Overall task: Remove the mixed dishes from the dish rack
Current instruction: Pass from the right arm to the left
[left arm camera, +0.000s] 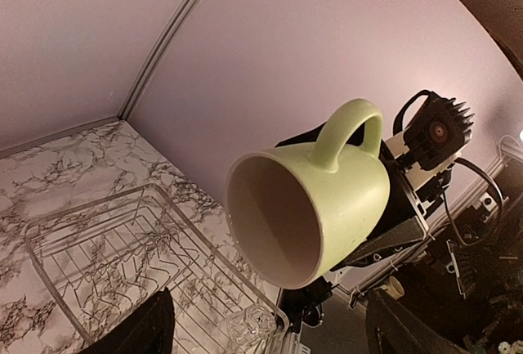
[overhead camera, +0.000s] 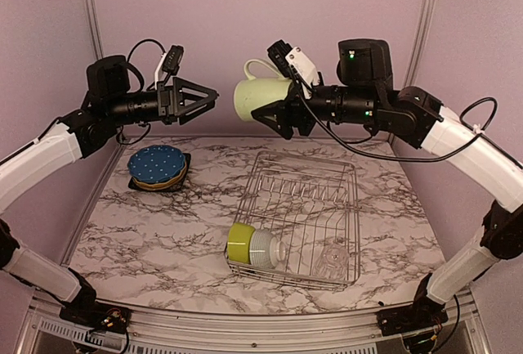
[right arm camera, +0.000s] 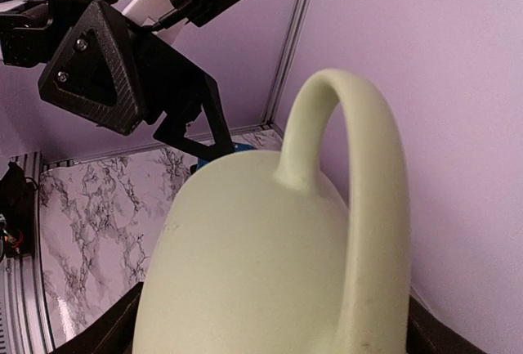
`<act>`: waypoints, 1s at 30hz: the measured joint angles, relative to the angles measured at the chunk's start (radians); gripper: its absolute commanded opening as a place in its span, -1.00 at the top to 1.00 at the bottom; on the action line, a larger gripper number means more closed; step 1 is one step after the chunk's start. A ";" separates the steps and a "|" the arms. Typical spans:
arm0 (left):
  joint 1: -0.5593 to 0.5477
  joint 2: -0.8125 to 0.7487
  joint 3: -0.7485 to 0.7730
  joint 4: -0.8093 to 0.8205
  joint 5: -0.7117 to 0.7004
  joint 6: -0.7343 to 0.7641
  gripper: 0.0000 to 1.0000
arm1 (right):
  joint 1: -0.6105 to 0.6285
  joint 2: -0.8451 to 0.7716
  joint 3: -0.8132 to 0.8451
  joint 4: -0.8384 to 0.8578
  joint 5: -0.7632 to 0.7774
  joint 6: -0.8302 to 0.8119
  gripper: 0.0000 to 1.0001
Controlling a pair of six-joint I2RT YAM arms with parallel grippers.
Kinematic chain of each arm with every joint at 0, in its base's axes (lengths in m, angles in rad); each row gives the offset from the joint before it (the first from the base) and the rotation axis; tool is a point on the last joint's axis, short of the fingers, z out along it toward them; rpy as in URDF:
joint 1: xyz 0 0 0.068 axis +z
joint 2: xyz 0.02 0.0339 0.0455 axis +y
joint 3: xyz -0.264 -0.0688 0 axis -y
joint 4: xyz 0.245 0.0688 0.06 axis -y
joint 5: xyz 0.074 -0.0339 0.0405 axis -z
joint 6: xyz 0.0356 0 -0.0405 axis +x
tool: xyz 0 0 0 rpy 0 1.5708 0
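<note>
- Pale green mug (overhead camera: 260, 96), tipped sideways in the air above the dish rack's (overhead camera: 304, 182) far edge, clamped in the right jaws.
- Left jaws apart, empty, facing the mug's mouth.
- Lime-green bowl (overhead camera: 240, 241) and clear glass (overhead camera: 331, 260) lie at the rack's near end.

Soft, even light, faint shadows; wrist views dim toward corners.
</note>
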 measured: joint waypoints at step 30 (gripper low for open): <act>-0.160 0.077 0.002 0.370 0.124 -0.159 0.83 | 0.000 0.017 -0.024 0.112 -0.237 0.101 -0.10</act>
